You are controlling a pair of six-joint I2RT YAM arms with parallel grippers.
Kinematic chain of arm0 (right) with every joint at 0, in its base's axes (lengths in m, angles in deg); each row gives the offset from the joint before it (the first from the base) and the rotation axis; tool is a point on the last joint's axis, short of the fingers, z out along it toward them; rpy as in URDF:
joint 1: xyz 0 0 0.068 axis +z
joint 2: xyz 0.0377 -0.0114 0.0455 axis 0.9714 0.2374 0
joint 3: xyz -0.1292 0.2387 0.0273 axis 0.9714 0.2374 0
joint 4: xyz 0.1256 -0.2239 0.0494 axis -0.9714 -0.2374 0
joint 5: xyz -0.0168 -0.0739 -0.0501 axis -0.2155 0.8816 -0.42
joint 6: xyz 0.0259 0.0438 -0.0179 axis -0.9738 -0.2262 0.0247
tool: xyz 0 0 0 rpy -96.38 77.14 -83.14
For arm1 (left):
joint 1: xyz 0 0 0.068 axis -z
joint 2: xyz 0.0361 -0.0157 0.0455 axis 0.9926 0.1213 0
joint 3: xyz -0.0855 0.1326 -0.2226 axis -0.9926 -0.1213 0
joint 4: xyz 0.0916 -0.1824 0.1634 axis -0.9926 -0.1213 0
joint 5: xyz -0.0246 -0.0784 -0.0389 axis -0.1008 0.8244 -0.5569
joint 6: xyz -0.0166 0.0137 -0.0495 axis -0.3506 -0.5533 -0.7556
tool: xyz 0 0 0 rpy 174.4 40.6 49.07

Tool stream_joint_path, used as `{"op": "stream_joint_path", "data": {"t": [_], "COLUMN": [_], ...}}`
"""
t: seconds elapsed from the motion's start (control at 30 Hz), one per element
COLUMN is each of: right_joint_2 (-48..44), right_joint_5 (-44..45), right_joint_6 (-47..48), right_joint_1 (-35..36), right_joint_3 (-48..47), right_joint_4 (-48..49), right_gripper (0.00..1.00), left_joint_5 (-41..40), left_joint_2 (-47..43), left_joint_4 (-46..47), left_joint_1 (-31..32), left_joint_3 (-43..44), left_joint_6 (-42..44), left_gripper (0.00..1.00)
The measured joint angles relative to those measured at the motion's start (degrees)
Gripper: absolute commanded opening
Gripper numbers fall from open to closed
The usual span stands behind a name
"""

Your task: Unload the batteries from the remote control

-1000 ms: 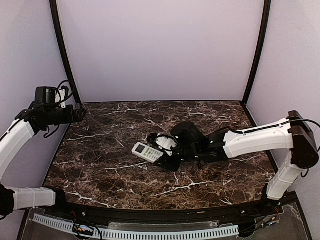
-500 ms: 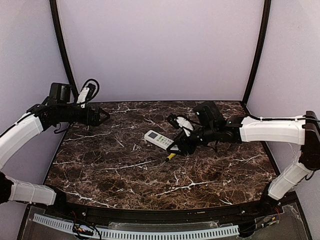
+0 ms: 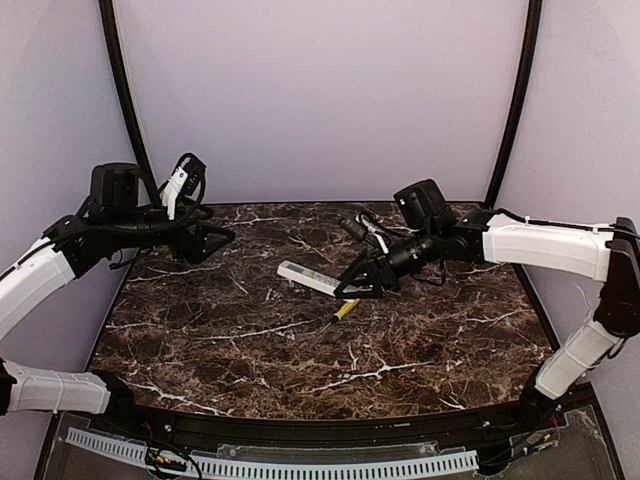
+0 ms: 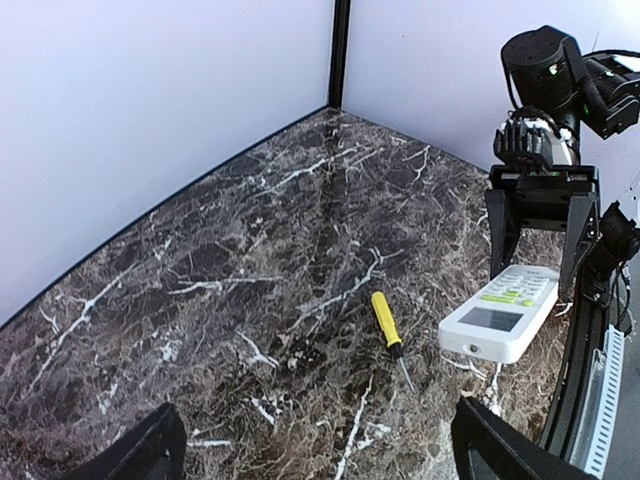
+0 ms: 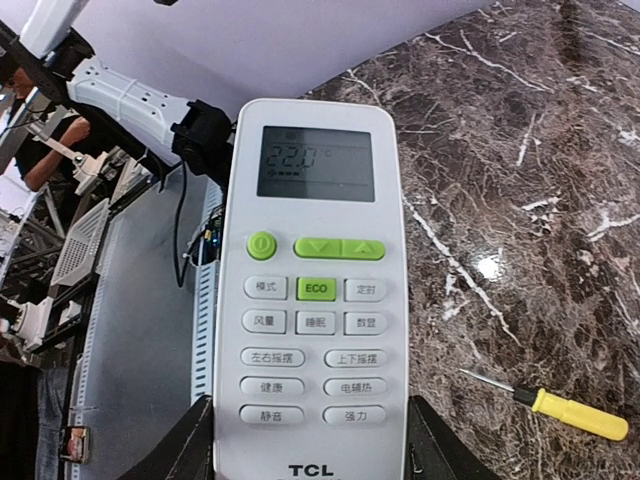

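Remote control [image 5: 315,300], face turned to our right wrist camera, shows a grey screen reading 22, green and white buttons, and a TCL logo at the bottom. We see the right gripper [image 5: 315,462] closed on the handset's lower end, one finger pressed against each long edge. From above, the remote control is held clear of the marble tabletop [image 3: 230,340], near its middle and toward the back, with its free screen end pointing at the left arm. A yellow-handled screwdriver [image 3: 343,309] lies flat on the marble near it, on the side toward the arm bases, touching neither handset nor fingers. The left gripper [image 3: 215,240] hovers over the table's left rear, well apart from the remote control. In its wrist view we find its fingers spread wide with nothing between them.
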Motion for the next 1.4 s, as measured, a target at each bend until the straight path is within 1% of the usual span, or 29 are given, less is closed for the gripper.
{"op": "stream_joint_path", "data": {"t": [0.17,0.3,0.4,0.5,0.6,0.8,1.07,1.2,1.27,1.4], "right_joint_2": [1.8,4.3,4.9,4.9,5.0,7.0,11.7,14.1,15.5,19.3], "right_joint_5": [-6.8,-12.5,-16.9,-20.2,-23.1,-26.9,-29.9,-31.2,-31.7,-32.7], "right_joint_6": [0.0,0.7,2.4,4.2,5.7,8.6,12.5,12.9,13.2,14.4], "right_joint_1": [-0.8,-1.4,-2.3,-2.8,-2.9,-2.9,-2.7,-1.7,-1.1,0.4], "right_joint_3": [-1.0,-2.9,-4.2,-5.3,-5.8,-8.1,-11.7,-13.2,-14.2,-17.4], "right_joint_4": [-0.3,-2.3,-5.0,-7.0,-8.4,-12.1,-17.6,-19.1,-20.2,-23.6], "right_gripper": [0.0,0.0,0.0,0.0,0.0,0.0,0.0,0.03,0.0,0.0], "left_joint_5": [1.2,5.8,10.3,14.1,17.8,23.8,26.5,26.2,26.0,25.2], "left_joint_2": [-2.2,-2.3,-3.0,-3.1,-3.2,-3.3,-2.3,-1.1,-0.9,-0.7], "left_joint_4": [4.9,9.8,13.6,14.9,16.2,16.8,16.7,16.5,16.5,16.9], "left_joint_1": [0.0,0.0,0.1,0.1,0.1,0.9,5.3,7.8,8.8,10.4], "left_joint_3": [-3.1,-5.4,-8.8,-10.5,-11.7,-13.0,-13.0,-13.0,-13.2,-14.3], "left_joint_6": [2.4,5.7,8.4,10.9,13.3,17.6,23.5,25.6,26.5,27.6], "left_gripper": [0.93,0.94,0.94,0.93,0.89,0.85,0.79,0.78,0.77,0.75]}}
